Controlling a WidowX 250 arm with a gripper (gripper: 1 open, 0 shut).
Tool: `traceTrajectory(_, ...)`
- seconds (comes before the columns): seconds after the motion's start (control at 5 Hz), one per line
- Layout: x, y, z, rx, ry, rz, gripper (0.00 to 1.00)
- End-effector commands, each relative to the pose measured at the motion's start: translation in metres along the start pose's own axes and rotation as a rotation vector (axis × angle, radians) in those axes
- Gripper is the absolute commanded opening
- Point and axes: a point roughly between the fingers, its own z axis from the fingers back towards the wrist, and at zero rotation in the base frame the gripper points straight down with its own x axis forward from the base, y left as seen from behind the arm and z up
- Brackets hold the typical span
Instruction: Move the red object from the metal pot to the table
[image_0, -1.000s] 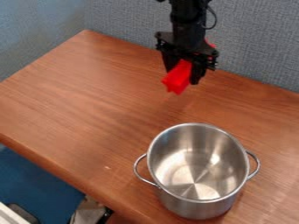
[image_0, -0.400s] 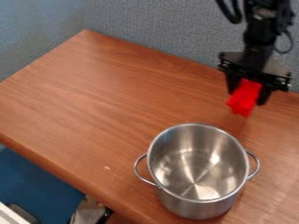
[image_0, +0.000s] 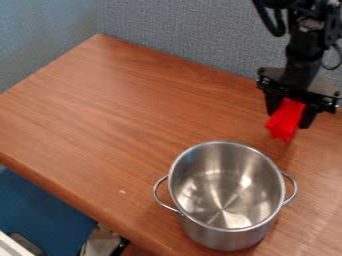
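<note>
The red object (image_0: 283, 122) is a bright red block hanging from my gripper (image_0: 291, 106), which is shut on its upper end and points straight down at the right side of the table (image_0: 120, 110). The block's lower end is very close to the tabletop; contact cannot be told. The metal pot (image_0: 225, 193) stands empty near the front edge, below and left of the gripper, with small side handles showing.
The table's front edge runs diagonally from the left to the bottom; beyond it are a blue floor area and some light clutter (image_0: 104, 243). A blue-grey wall (image_0: 147, 25) backs the table. Bare wood lies left of the pot.
The gripper has carried the red block to the right across the table and slightly lower; most of that move came early, with little shift in the last moment. The pot has stayed put.
</note>
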Motion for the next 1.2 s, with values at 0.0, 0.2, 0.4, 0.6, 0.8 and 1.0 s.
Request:
traceTrajectory(0.0,0.004,0.009,0.036,-0.035,-0.078,0.022,0.0)
traceTrajectory(0.2,0.011,0.001,0.033,-0.035,-0.045,0.02,1.0)
traceTrajectory(0.4,0.015,-0.003,0.069,-0.03,-0.113,0.084,1.0)
traceTrajectory(0.6,0.019,-0.018,0.074,-0.029,-0.139,0.126,1.0)
traceTrajectory(0.8,0.028,-0.012,0.072,-0.061,-0.136,0.114,1.0)
traceTrajectory(1.0,0.027,0.008,0.065,-0.079,-0.118,0.125,1.0)
